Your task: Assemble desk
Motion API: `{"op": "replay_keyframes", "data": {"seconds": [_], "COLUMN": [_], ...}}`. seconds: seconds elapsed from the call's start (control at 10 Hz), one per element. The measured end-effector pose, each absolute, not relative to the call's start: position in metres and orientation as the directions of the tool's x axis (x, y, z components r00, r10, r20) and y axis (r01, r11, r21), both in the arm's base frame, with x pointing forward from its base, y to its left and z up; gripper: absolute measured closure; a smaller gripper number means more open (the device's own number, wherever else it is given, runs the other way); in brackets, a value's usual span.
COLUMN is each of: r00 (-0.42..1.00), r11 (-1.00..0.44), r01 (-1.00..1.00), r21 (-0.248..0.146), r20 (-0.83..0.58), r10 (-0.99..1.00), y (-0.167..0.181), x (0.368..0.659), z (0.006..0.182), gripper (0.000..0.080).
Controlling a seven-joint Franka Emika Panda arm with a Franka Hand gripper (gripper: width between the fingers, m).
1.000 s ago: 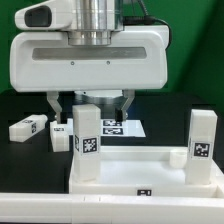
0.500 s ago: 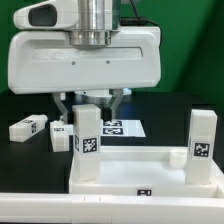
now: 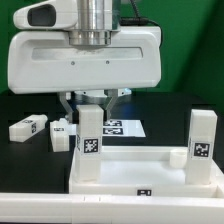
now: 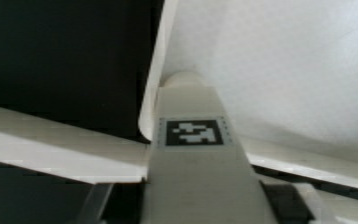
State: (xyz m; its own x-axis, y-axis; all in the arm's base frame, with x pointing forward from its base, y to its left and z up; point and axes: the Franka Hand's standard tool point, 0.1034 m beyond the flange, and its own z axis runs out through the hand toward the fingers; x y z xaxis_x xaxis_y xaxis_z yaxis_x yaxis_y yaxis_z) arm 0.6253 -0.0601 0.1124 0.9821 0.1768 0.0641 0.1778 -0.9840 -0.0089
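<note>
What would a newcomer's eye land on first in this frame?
The bulky white gripper fills the exterior view's upper half, fingers flanking the top of an upright leg at the desk top's corner. A second upright leg stands toward the exterior view's right, and two loose legs lie on the black table at its left.

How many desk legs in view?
4. By the exterior view: upright on the desk top, left leg and right leg; lying on the table further left, outer loose leg and inner loose leg. None seems hidden.
</note>
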Motion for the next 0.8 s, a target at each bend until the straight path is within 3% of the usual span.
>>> {"op": "replay_keyframes", "data": {"seconds": [0.4,0.8], "r00": [0.953,0.670], "r11": [-0.953,-0.669], "r01": [-0.296,-0.740], "r21": [-0.056,-0.077], "r20": [0.055,0.016], "r10": [-0.299,-0.742], "y": [-0.0614,-0.0580], "x": [0.6247,0.6240], "z": [0.1118,0.1105], "gripper": [0.0511,0.0511]}}
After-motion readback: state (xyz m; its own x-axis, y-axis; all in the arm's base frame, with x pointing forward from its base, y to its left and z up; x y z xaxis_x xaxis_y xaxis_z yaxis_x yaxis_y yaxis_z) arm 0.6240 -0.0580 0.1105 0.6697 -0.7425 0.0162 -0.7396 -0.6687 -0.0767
